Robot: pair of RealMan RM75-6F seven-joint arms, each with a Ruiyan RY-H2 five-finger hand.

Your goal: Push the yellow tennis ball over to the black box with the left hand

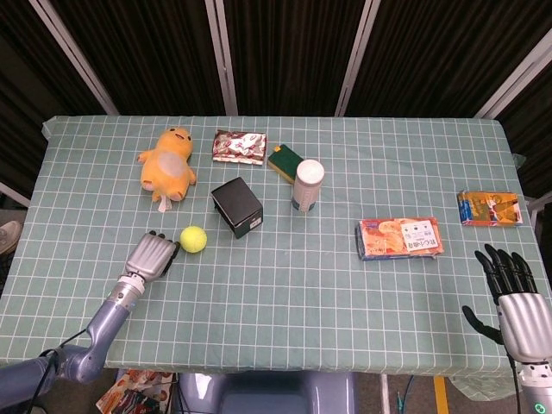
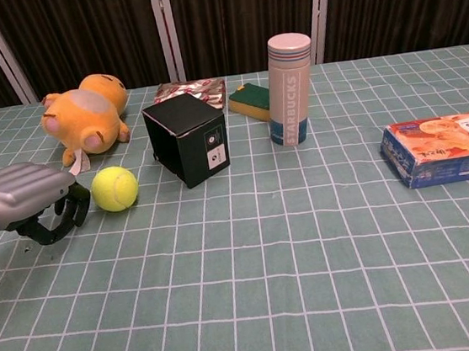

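Note:
The yellow tennis ball (image 1: 193,239) (image 2: 116,189) lies on the checked tablecloth a short way left of the black box (image 1: 237,206) (image 2: 186,139). My left hand (image 1: 152,256) (image 2: 31,200) sits just left of the ball with its fingers curled in and its fingertips at the ball's side, holding nothing. A small gap separates ball and box. At the near right table edge my right hand (image 1: 514,297) hovers with fingers spread and nothing in it; the chest view does not show it.
An orange plush duck (image 1: 167,163) (image 2: 85,116) lies behind the ball. A pink tumbler (image 1: 307,185) (image 2: 292,89), a green sponge (image 1: 284,159), a foil snack pack (image 1: 240,146), an orange biscuit box (image 1: 400,237) (image 2: 450,147) and a small packet (image 1: 490,208) stand further right.

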